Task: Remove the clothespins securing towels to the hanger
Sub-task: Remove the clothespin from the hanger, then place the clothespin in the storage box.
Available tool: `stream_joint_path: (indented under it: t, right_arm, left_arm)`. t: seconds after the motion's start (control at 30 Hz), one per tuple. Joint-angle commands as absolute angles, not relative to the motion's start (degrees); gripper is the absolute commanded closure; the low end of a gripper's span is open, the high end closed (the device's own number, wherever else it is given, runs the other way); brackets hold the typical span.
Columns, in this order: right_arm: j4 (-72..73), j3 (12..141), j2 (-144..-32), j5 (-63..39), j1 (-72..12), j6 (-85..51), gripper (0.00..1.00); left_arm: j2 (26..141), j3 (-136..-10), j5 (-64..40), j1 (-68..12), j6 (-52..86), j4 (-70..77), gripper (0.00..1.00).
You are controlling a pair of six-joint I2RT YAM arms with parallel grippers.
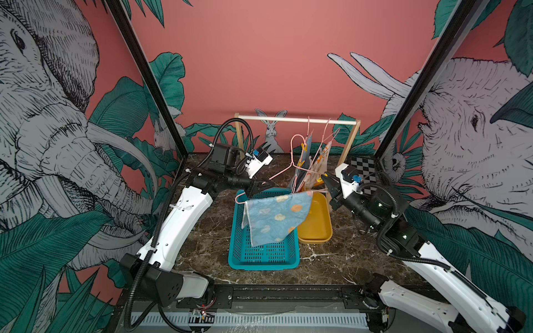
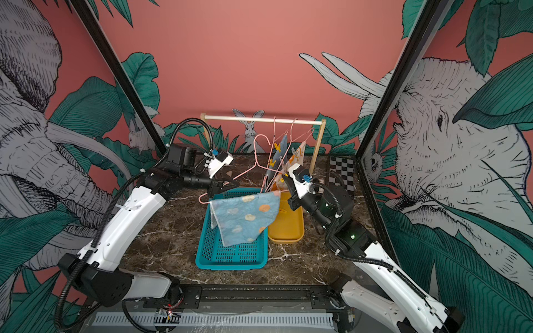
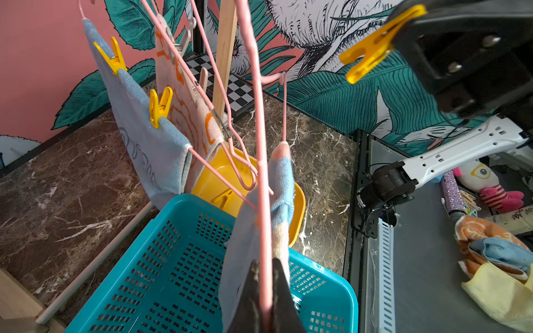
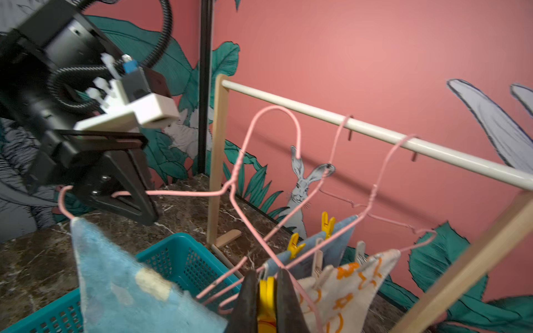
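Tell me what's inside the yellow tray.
One yellow clothespin lies in the yellow tray. The spotted towel covers part of it, so others may be hidden.

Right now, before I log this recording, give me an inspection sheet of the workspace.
surface: marble table, bearing a teal basket and a yellow tray.
job's things: spotted towel on a pink hanger over the basket; blue towel and cream towel pinned up on the rack; a loose clothespin in the tray.
clutter: checkerboard at the back.
grippers: left gripper jaws shut on the hanger; right gripper jaws shut on a yellow clothespin.
cables: black conduits along both arms, no snag seen.
surroundings: jungle mural walls; toy and cloths beside the table.
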State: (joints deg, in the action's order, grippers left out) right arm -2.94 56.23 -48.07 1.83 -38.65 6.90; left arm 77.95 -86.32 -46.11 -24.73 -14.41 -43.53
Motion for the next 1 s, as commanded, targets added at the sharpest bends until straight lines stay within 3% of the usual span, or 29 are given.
stream_joint_path:
  t: [0.0,0.3,0.97]
  right_arm:
    - [-7.5,53.6,-46.4,6.5,-35.9,3.1,1.0]
    - [-10.2,47.3,-46.7,5.9,-30.2,-3.8,1.0]
    - [0.9,36.7,-59.4,2.4,-28.2,-13.1,0.97]
  left_arm:
    - [75.8,-88.3,-48.4,-24.9,-16.1,-44.9,1.0]
    - [74.1,-89.4,-48.1,-24.9,-17.4,-47.4,1.0]
    - [72.1,-89.4,-47.0,-24.8,-16.7,-47.8,1.0]
